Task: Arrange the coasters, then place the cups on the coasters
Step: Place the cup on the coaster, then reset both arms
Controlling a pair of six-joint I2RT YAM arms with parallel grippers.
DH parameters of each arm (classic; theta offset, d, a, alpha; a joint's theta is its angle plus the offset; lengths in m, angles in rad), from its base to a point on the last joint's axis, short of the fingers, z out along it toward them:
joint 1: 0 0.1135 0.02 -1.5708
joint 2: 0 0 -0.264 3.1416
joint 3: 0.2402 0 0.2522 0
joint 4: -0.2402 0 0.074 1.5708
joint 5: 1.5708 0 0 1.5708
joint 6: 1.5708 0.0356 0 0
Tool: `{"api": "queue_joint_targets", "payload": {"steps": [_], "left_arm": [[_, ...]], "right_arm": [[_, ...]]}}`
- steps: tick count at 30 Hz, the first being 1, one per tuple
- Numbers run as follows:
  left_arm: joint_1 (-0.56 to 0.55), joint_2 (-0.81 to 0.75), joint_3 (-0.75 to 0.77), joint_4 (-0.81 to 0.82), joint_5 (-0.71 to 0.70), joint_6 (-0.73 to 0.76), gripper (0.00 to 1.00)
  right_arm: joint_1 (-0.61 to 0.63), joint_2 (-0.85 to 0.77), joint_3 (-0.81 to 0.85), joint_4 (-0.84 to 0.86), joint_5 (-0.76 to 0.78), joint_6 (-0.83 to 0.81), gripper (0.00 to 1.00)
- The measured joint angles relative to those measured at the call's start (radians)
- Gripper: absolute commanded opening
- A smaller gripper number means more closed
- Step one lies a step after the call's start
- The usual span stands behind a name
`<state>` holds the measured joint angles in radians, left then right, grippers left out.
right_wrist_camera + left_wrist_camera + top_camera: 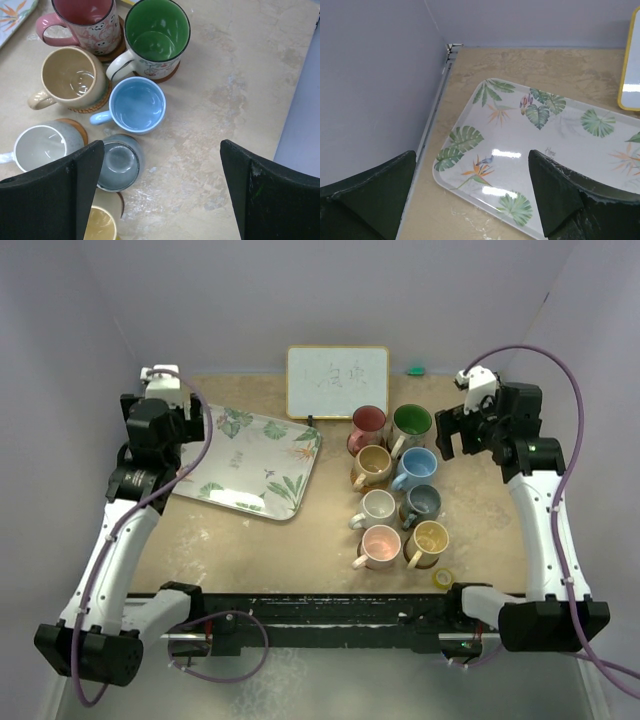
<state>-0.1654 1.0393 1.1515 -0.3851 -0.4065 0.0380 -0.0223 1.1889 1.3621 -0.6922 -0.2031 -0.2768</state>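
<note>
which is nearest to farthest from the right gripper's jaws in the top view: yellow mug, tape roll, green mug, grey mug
From the right gripper:
1. green mug, back row, just left of it.
2. grey mug, third row down the same column.
3. yellow mug, front row.
4. tape roll, past the front row, nearest the robot.

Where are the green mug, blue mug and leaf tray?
green mug [152, 46], right wrist view, inside bottom.
blue mug [137, 104], right wrist view, inside bottom.
leaf tray [572, 142], left wrist view, bare middle.
</note>
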Motion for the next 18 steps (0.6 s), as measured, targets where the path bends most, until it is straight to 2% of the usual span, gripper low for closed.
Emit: {"api": "queue_joint_targets", "payload": {"steps": [2,5,11,18], "left_arm": [[0.016,-0.037,-0.059,0.042,-0.002,-0.002,0.99],[0.019,-0.111,-0.136,0.079,-0.002,0.005,0.94],[0.020,-0.242,-0.208,0.155,0.007,0.013,0.93],[0.021,-0.327,-0.313,0.235,0.034,0.019,0.94]], "right_arm": [[0.000,-0.031,-0.040,0.024,0.003,0.017,1.00],[0.000,-0.099,-0.123,0.050,0.003,0.051,1.00],[0.000,-0.204,-0.251,0.089,0.003,0.080,1.00],[0.000,-0.359,-0.356,0.142,0.027,0.082,1.00]]}}
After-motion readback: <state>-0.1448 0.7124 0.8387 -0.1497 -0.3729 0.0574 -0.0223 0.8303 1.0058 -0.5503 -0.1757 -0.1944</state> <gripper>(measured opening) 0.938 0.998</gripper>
